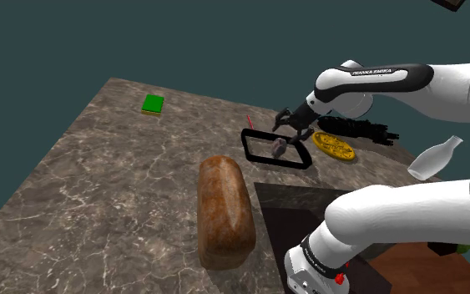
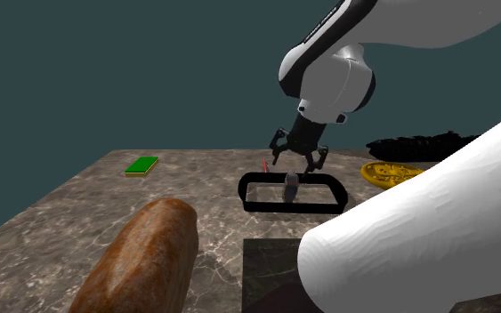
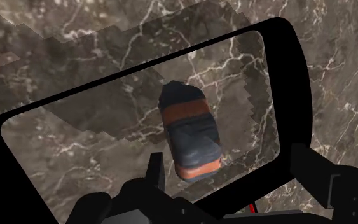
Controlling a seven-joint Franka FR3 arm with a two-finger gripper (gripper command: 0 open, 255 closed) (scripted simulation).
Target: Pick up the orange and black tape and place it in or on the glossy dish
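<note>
Got the gripper [image 2: 298, 167] hovering directly over the black dish [image 3: 289, 89], fingers [image 3: 156, 170] spread apart, clamped on nothing. Found the orange and black tape [image 3: 190, 135] inside the dish rim, right under the gripper. Lying on its side, across the dish's short direction. One finger just beside it, the other well apart; no contact visible. Can't tell whether fully settled on the dish floor. Floor itself hard to read, with marble pattern visible inside the rim.

Around the dish, on the marble worktop [image 1: 99, 167]:
- thin red stick [image 1: 250, 122] just beside the far rim, on the shoulder view's left of the gripper
- yellow patterned disc [image 1: 334, 145] near the dish on the shoulder view's right, apart from the rim
- long black lumpy object [image 1: 366, 130] behind the disc
- white bottle [image 1: 435, 159] further right again, beyond the disc
- big brown loaf [image 1: 224, 210] lying lengthwise on the near side of the dish, apart from it
- green block [image 1: 153, 103] well apart, toward the far left corner
- dark square panel [image 1: 295, 200] between loaf and stand

Closest neighbours to the dish: red stick and disc. Loaf low, off to the shoulder view's left of the arm [image 1: 375, 83]. In the second exterior view, near arm link across the lower right, covering part of the disc.
</note>
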